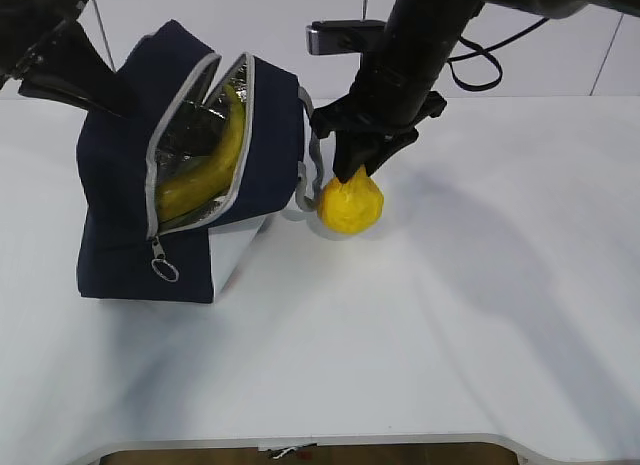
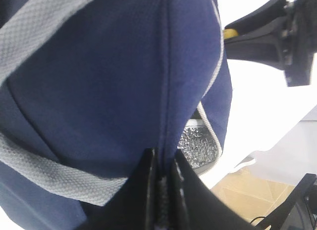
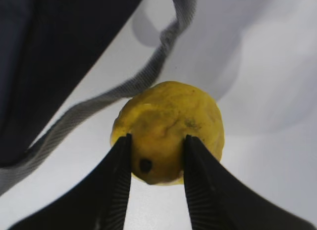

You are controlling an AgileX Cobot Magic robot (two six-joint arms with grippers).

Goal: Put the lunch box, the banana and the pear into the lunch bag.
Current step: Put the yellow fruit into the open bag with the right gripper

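Observation:
The navy lunch bag (image 1: 120,185) stands tilted on the white table, its zipped mouth gaping toward me, with the banana (image 1: 215,160) lying inside against the foil lining. My left gripper (image 2: 166,163) is shut on a fold of the lunch bag (image 2: 99,81) at its upper back edge. Just right of the bag sits the yellow pear (image 1: 350,207) on the table. From above, my right gripper (image 1: 358,170) pinches its narrow top. In the right wrist view both fingers press the sides of the pear (image 3: 171,121), so the right gripper (image 3: 157,141) is shut on it. The lunch box is in view.
A grey webbing handle (image 1: 315,155) hangs off the bag's right side, close to the pear, and the same handle (image 3: 148,76) loops across the table behind the pear. The table's front edge (image 1: 300,440) runs along the bottom of the exterior view.

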